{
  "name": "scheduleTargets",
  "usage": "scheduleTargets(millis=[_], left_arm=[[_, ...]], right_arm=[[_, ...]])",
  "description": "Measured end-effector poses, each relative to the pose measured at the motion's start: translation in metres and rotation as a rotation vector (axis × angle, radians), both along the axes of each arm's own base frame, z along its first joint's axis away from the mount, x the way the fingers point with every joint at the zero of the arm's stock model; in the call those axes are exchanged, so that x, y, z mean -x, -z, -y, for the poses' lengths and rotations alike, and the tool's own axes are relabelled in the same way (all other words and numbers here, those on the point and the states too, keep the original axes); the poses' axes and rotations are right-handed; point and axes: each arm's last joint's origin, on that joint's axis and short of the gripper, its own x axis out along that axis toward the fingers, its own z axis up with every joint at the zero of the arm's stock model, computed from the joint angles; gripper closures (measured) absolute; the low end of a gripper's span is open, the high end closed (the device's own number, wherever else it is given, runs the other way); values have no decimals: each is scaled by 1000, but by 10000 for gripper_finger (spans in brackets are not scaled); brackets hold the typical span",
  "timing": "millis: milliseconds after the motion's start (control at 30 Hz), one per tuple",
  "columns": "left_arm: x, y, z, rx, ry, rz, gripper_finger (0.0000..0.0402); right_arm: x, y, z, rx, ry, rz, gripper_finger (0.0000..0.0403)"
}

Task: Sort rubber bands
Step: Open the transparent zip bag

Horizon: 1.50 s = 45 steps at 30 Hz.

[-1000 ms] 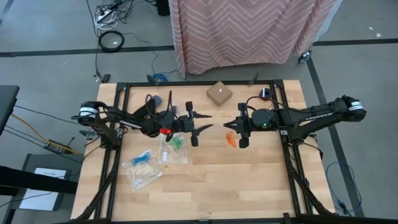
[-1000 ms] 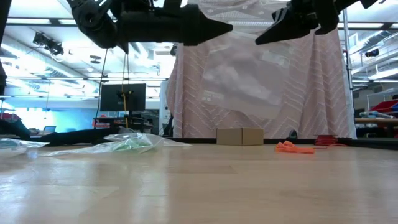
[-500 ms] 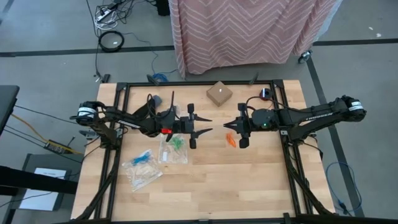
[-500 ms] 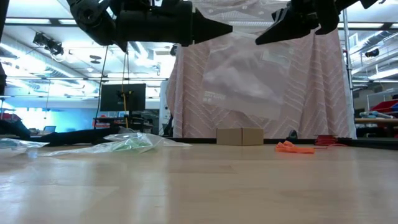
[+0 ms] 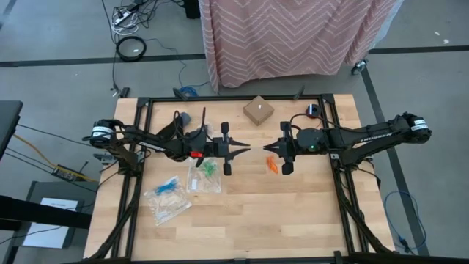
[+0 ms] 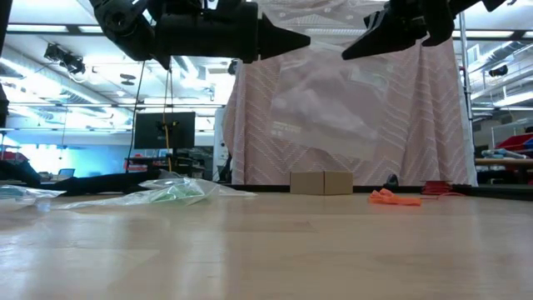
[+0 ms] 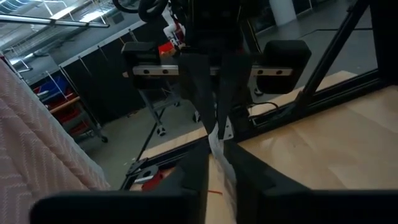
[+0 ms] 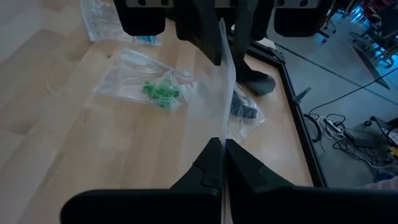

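The worktop point(image 5: 249, 213) carries a small cardboard box point(image 5: 259, 111) near its far edge and clear bags toward the left. Above its middle both arms meet, the right one holding a clear plastic bag point(image 6: 321, 108) that hangs between them. The left claw point(image 5: 236, 149) has its fingers nearly together, still closing on one edge of this bag. The right claw point(image 5: 270, 147) is pressed fully together on the opposite edge. On the worktop, one bag point(image 8: 152, 84) holds green rubber bands point(image 8: 159, 93), another point(image 5: 167, 198) holds blue rubber bands point(image 5: 168, 185). A loose heap of orange rubber bands point(image 5: 272, 164) lies just below the right claw.
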Motion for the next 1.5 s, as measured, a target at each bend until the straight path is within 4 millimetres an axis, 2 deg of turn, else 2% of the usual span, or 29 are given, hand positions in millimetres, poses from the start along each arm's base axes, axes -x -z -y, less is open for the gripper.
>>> scheduleTargets(millis=[167,300,700,833,1167,1333,1500], left_arm=[[0,0,0,0,0,-5,380],[0,0,0,2,4,-3,392],[0,1,2,44,76,-11,394],[-3,-2,-2,48,69,-16,395],[-14,-11,-7,48,137,-125,395],[-14,-12,-7,49,136,-125,395],[-14,-8,-8,52,119,-164,396]], right_arm=[[0,-1,0,-8,-17,8,403],[-1,-1,-1,-15,-30,14,403],[-3,-4,-1,-8,-33,46,403],[-3,-4,-2,14,-88,41,403],[-4,-4,-3,8,-96,49,403],[-3,-5,-2,-31,-36,60,399],[-1,-5,1,-38,66,59,368]])
